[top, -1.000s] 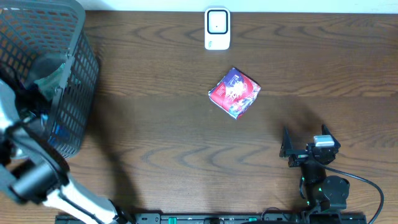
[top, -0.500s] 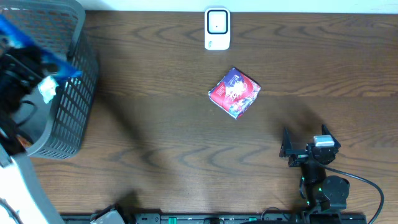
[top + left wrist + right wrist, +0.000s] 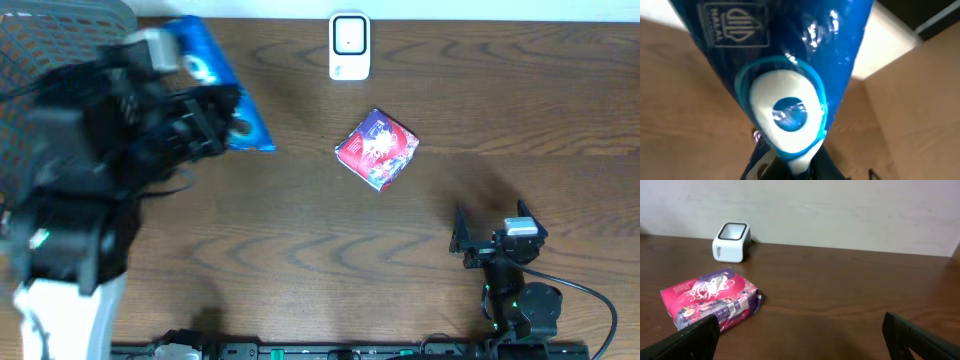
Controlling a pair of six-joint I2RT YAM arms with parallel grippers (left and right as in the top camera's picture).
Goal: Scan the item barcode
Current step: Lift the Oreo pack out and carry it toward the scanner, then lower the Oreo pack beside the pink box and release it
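Here, at the upper left of the overhead view, the left hand (image 3: 212,122) is clamped tight on a blue packet (image 3: 205,70), held over the bench (image 3: 300,250) just right of the grey basket (image 3: 70,12). The left wrist view is filled with the packet's glossy blue face. The white scanner (image 3: 349,46) stands at top centre, with a pink packet (image 3: 377,149) below it. The right hand (image 3: 488,228) sits at lower right, jaws spread wide, holding nothing.

HALAL mark on blue packet (image 3: 790,50), other print unreadable
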